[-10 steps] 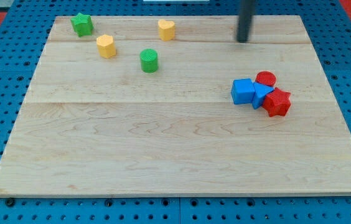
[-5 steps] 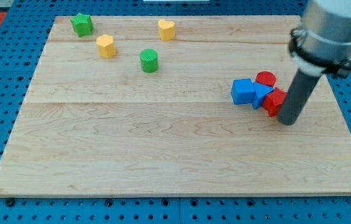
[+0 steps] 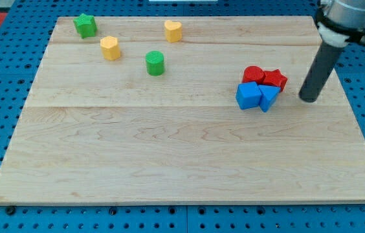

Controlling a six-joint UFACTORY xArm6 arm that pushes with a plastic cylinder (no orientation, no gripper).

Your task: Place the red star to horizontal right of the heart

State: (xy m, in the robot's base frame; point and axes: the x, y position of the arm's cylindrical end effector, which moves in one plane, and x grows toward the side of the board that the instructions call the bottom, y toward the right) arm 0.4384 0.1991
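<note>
The red star [image 3: 275, 79] lies at the board's right, pressed against a red round block [image 3: 253, 74] and two blue blocks [image 3: 248, 95] [image 3: 268, 98]. The yellow heart [image 3: 173, 30] sits near the view's top, left of centre, far from the star. My tip [image 3: 309, 99] rests on the board a little to the right of the red star and slightly below it, apart from it.
A green star [image 3: 85, 25] is at the top left. A yellow hexagon block [image 3: 110, 47] and a green cylinder [image 3: 154, 63] lie below and between it and the heart. The wooden board [image 3: 169, 162] sits on a blue pegboard.
My tip came down to the right of the cluster and swept upward. The red star moved up and left beside the red round block, and the blue blocks shifted slightly left.
</note>
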